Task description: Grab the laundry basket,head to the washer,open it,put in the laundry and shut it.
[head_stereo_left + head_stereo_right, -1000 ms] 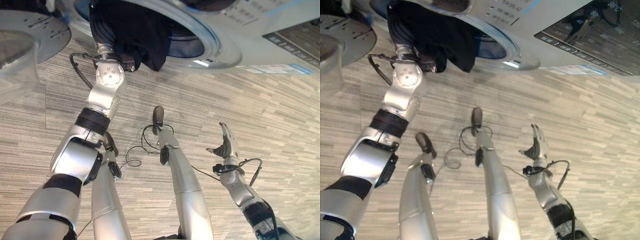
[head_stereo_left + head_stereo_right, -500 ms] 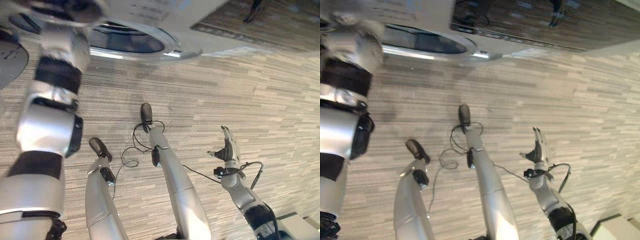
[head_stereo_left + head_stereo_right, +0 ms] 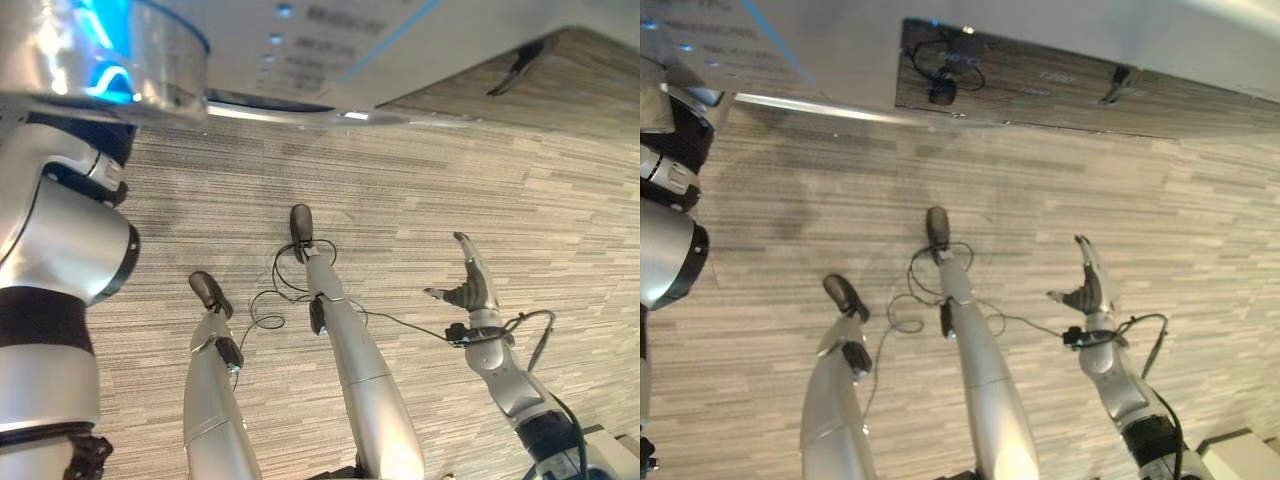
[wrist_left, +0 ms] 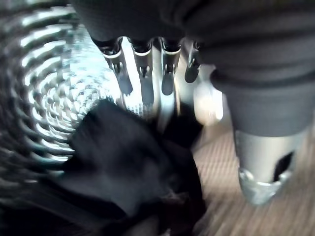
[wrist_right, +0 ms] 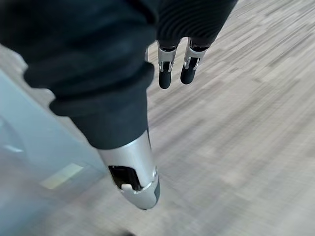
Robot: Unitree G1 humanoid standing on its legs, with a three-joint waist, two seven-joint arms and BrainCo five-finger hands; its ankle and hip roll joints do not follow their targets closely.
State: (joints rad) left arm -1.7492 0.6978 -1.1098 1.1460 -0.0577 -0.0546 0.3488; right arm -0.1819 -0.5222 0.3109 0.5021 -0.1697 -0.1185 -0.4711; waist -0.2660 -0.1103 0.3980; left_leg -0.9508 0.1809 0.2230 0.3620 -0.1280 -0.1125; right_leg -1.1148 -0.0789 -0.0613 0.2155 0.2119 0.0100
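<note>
The floor (image 3: 420, 190) is laid in narrow wood-look planks of mixed grey and beige, running across the room. The washer (image 3: 330, 50) stands on it at the far edge, the rim of its round door opening showing as a bright metal strip. On the washer's front a dark glossy display panel (image 3: 1060, 85) mirrors the plank pattern. At the near right corner a pale block (image 3: 1230, 450) sits on the planks; what it is cannot be told.
</note>
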